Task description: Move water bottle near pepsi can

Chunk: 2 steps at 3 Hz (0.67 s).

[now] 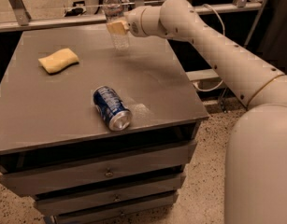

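The water bottle (115, 13) is clear with a white cap and stands upright at the far edge of the grey table (49, 120). My gripper (117, 28) is at the bottle's middle, with its tan fingers (114, 28) closed around it. The bottle's base is at or just above the table top; I cannot tell which. The pepsi can (111, 108), blue with a silver top, lies on its side near the table's front edge, well apart from the bottle and nearer the camera.
A yellow sponge (58, 60) lies on the left part of the table. The table has drawers (105, 171) below. A metal rail (49, 22) runs behind the table. My arm (218, 45) reaches in from the right over the table's far right corner.
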Each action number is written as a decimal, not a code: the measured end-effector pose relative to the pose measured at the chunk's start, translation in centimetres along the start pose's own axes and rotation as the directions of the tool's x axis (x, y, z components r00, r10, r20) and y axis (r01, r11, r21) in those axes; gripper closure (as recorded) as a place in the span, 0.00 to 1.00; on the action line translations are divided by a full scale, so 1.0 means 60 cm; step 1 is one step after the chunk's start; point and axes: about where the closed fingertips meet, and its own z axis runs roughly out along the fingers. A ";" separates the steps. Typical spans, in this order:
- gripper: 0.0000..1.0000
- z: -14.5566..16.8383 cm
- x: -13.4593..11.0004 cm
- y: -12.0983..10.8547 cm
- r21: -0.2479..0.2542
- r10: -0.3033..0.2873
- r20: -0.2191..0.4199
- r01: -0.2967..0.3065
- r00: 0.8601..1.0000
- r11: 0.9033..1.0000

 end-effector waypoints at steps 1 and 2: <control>1.00 -0.061 -0.020 0.028 -0.013 -0.005 0.022 0.005 1.000 1.000; 1.00 -0.128 -0.010 0.073 -0.041 0.019 0.057 -0.017 0.998 0.999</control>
